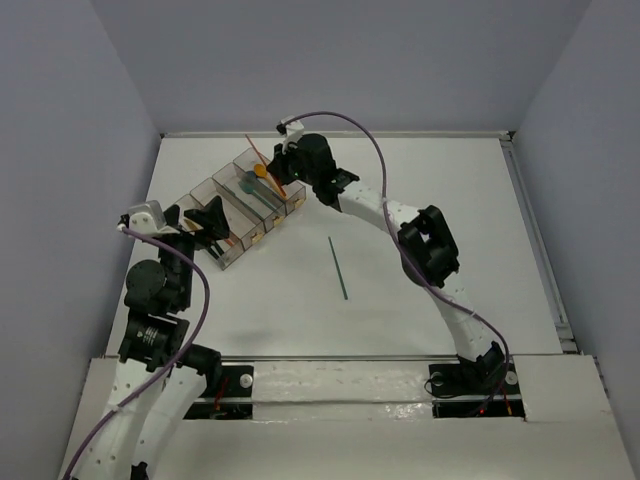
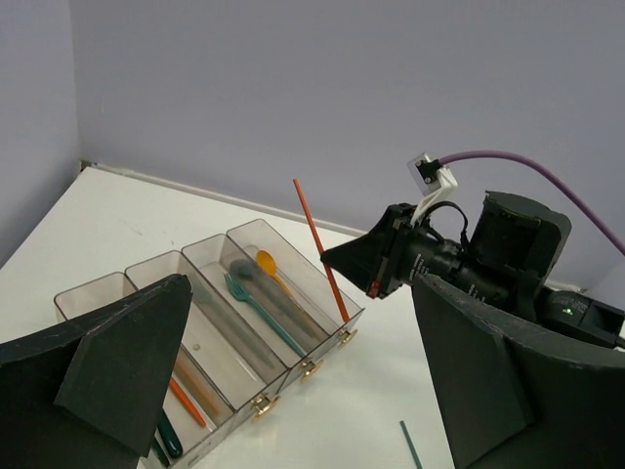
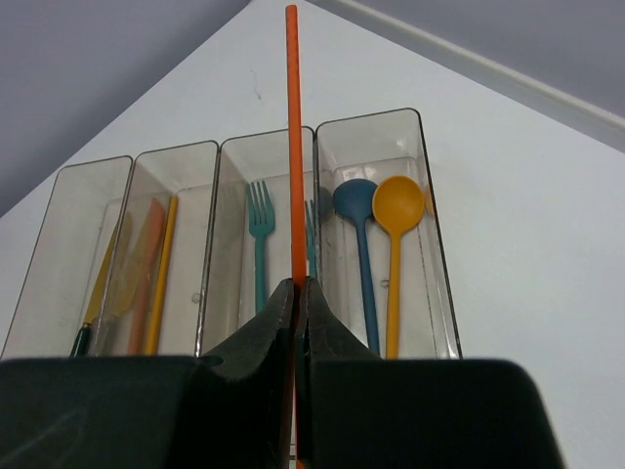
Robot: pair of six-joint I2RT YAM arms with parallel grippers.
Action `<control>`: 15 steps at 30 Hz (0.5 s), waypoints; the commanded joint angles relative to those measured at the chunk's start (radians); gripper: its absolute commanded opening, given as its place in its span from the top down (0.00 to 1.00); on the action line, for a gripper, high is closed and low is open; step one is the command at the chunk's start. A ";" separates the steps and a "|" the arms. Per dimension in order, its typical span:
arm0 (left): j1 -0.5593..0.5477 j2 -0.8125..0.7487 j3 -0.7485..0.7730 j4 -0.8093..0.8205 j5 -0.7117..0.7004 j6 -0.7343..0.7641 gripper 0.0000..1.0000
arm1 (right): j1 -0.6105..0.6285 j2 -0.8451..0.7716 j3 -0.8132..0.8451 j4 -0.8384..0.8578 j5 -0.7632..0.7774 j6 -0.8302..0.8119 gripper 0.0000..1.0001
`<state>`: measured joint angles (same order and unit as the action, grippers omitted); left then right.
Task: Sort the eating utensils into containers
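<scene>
Top view, table centre as the dial. Bins (image 3: 369, 118) run in a slanted row from 9 o'clock up toward 11 o'clock.

- Right claw (image 3: 296, 288): pinched tight on the orange stick (image 3: 291, 147), over the 11 o'clock end of the row. It grips near the middle of the stick, and one end pokes up and away, tilted.
- Left claw (image 1: 208, 225): jaws spread wide, holding nothing, hanging by the 9 o'clock end of the row.
- Green stick (image 1: 338, 267): flat on the table just right of centre, well apart from the bins, unsorted.

Right wrist view, bins left to right:
- First: a yellowish piece and a dark green tip, too blurred to name.
- Second: a flat orange piece and a thin stick (image 3: 166, 264).
- Third: teal forks (image 3: 258, 210).
- Fourth: blue spoon (image 3: 354, 195) and yellow spoon (image 3: 399, 205).

Step in hand, as I judge it: dropping the orange stick in its bin. The fourth bin looks the likely match, since the stick is already over it.

To do it well:
- Stay over that bin and lower the stick there.
- Swing it parallel to the bin's long walls; crosswise it would bridge the rims.
- Dip the lower end inside first and let go low, so it cannot bounce out.
- Mind the left claw, which sits near the other end of the row.
</scene>
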<state>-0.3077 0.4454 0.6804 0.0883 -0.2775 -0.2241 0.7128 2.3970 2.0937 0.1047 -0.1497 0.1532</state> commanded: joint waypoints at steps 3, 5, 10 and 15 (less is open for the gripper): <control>-0.004 0.036 -0.004 0.068 -0.009 0.014 0.01 | -0.006 -0.068 -0.018 0.043 -0.037 -0.007 1.00; -0.004 0.041 -0.004 0.070 -0.015 0.015 0.01 | -0.006 -0.068 -0.024 0.052 -0.074 0.015 1.00; -0.004 0.056 -0.008 0.071 -0.048 0.025 0.01 | -0.006 -0.081 -0.049 0.082 -0.109 0.042 1.00; -0.004 0.088 -0.007 0.070 -0.100 0.028 0.01 | -0.006 -0.087 -0.055 0.104 -0.165 0.071 1.00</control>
<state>-0.3077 0.5079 0.6800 0.1001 -0.3264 -0.2123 0.7120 2.3878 2.0445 0.1257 -0.2459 0.1913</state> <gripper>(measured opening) 0.991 0.046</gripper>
